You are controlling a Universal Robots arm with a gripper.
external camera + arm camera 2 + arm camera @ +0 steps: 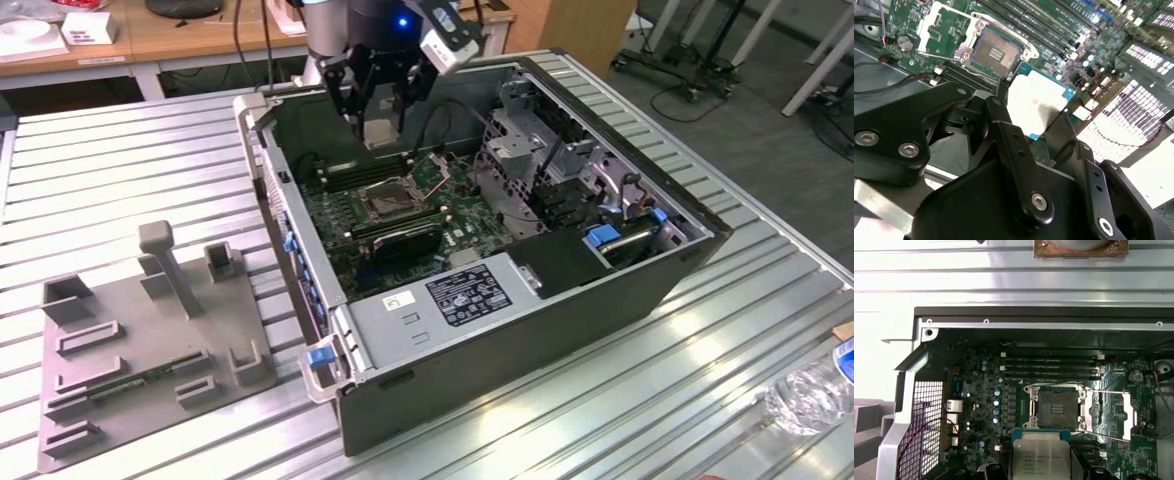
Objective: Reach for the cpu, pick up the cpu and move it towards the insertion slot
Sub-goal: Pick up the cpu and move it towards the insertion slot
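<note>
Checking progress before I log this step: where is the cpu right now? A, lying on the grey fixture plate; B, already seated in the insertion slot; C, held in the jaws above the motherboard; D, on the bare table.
C: the cpu sits gripped between the jaws, short of the open insertion slot, which shows its bare dark centre.

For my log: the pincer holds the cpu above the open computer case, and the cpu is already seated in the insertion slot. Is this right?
Not quite. The pincer holds the cpu above the open computer case, but the insertion slot is empty, its dark centre bare. Both wrist views show the cpu apart from it.
</note>
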